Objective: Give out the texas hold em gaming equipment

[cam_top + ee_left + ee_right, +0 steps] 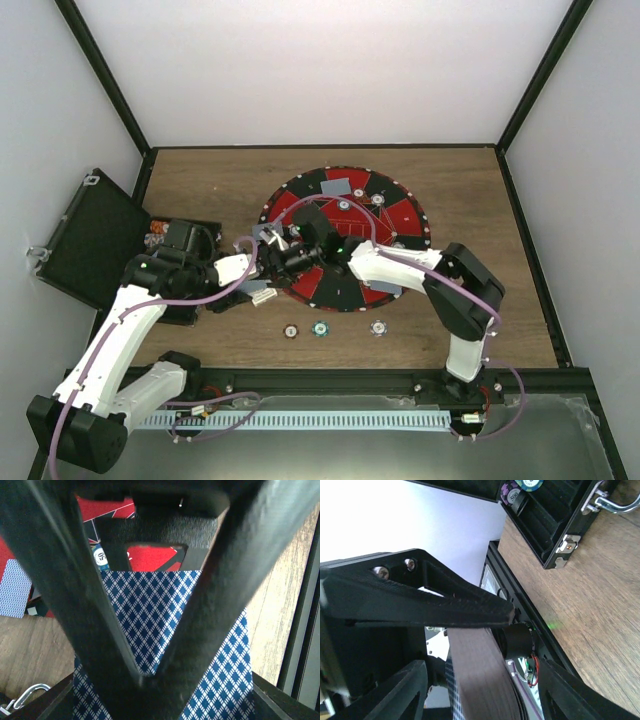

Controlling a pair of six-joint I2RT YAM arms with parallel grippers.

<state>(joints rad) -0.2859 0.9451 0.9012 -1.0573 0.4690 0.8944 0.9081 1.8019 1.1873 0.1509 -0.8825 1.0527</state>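
Closest to the left wrist lens is one of the right jaws: two broad bars of matte black plastic that run down like a letter V. Their tips meet at 6 o'clock, while the left jaws stand apart and seem to hold something. Behind the bars lies a blue-backed card printed with small blue and white diamonds. At 10 o'clock a poker chip with a white centre carries the number 50. Above it, at 11 o'clock, the round mat shows red and black panels. A second card of the same pattern is at 9 o'clock. Pale wood grain of the surface shows at 3 o'clock.

On the right wrist view the right jaws, black printed plastic with fine layer lines, are closing on a deck of cards seen from its edge at 6 o'clock. The black case is at 1 o'clock, with ribbed slots, a chrome latch and two striped chips inside; the purple one reads 50.

From the top camera both jaws meet at the 8 o'clock rim of the mat. Dealt cards lie on its panels, and a row of three chips lies on the wood at 6 o'clock of it. The case stands open at 9 o'clock.
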